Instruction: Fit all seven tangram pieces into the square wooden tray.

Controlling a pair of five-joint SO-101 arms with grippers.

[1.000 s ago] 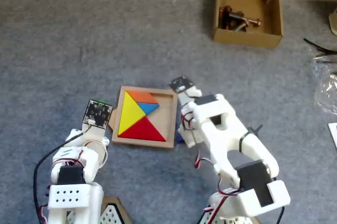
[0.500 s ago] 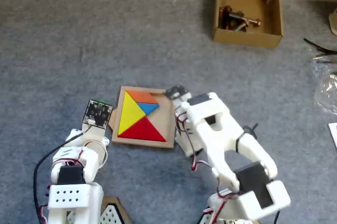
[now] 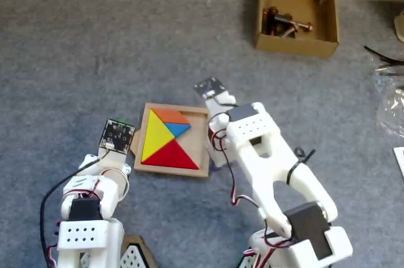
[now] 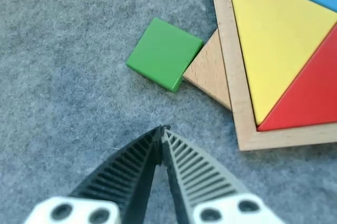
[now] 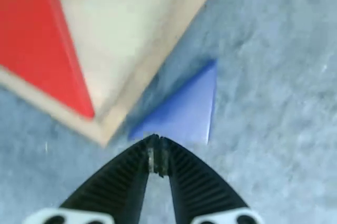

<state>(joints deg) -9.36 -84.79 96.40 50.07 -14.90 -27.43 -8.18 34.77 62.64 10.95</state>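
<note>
Tray (image 4: 226,18): pale bare wood, matt, smooth. Green square (image 4: 164,53), yellow triangle (image 4: 274,39) and red triangle (image 4: 310,92): smooth coloured finish, low sheen. Loose triangle (image 4: 210,72): unpainted wood. Counter (image 3: 95,47): grey fibrous cloth, rough, matt. Left hand (image 4: 161,132) and right hand (image 5: 154,145): black ribbed plastic fingers, white plastic mounts. Box (image 3: 293,46): brown cardboard.

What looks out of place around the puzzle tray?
Three pieces lie on the carpet outside the tray: a green square touching a plain wooden triangle by one side, and a blue triangle at a corner.
</note>
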